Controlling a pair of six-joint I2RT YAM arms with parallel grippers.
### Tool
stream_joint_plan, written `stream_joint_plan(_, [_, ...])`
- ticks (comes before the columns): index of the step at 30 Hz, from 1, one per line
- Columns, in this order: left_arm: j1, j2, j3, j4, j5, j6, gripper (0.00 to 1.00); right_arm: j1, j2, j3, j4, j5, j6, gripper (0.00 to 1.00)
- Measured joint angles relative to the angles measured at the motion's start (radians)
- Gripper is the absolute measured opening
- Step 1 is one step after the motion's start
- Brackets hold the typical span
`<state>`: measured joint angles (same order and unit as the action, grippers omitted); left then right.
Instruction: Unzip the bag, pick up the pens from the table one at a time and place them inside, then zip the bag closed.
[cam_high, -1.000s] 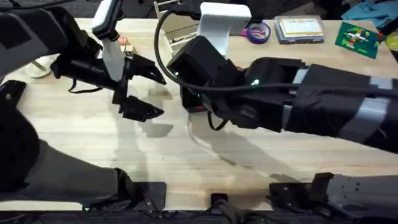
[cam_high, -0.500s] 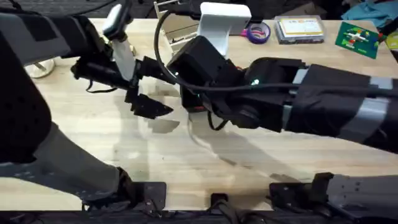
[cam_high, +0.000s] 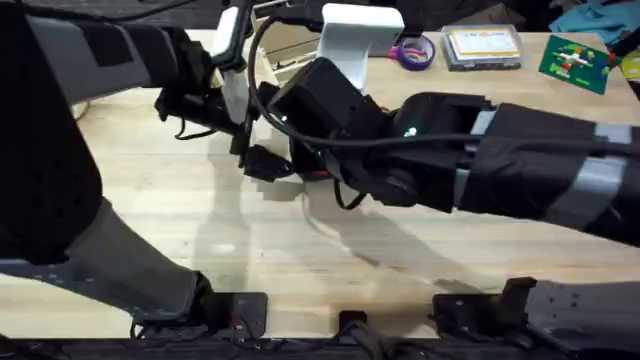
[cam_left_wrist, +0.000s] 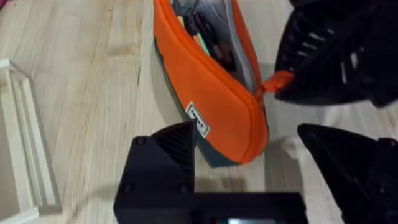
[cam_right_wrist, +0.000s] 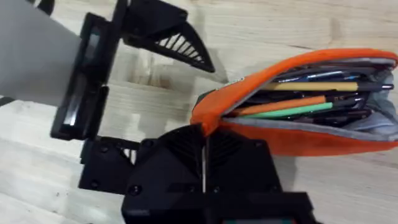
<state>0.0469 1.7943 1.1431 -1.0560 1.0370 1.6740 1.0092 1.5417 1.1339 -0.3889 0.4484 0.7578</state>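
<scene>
The orange bag (cam_right_wrist: 311, 140) lies on the wooden table (cam_high: 200, 230) with its zipper open. Inside it I see an orange pen (cam_right_wrist: 283, 105), a green pen (cam_right_wrist: 292, 112) and other pens (cam_left_wrist: 205, 37). My right gripper (cam_right_wrist: 204, 134) is shut on the orange zipper pull (cam_left_wrist: 277, 81) at the bag's near end. My left gripper (cam_left_wrist: 245, 130) is open, its fingers straddling that same end of the bag (cam_left_wrist: 211, 93), close to the right gripper (cam_left_wrist: 292, 84). In the overhead view the right arm covers most of the bag, and the left gripper (cam_high: 280, 138) sits just left of it.
A white stand (cam_high: 350, 35), a purple tape roll (cam_high: 415, 50), a flat box (cam_high: 483, 45) and a green card (cam_high: 572, 60) line the far edge. A pale wooden rack (cam_left_wrist: 25, 143) stands near the left gripper. Bare tabletop stretches across the front.
My left arm has swung right across the table, bringing its open gripper up to the bag's end. The right arm has stayed in place.
</scene>
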Motion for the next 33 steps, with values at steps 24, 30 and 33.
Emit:
stream_joint_plan(24, [-0.080,0.021,0.000,0.119,-0.051,-0.302,0.159,0.000,0.000,0.000,0.000,0.000,0.000,0.029])
stream_joint_plan(30, [-0.083,0.021,0.000,0.122,-0.055,-0.309,0.045,-0.002,0.000,0.000,0.000,0.000,0.000,0.029])
stream_joint_plan(33, [-0.083,0.021,0.000,0.122,-0.055,-0.309,0.045,-0.009,0.000,0.000,0.000,0.000,-0.011,0.029])
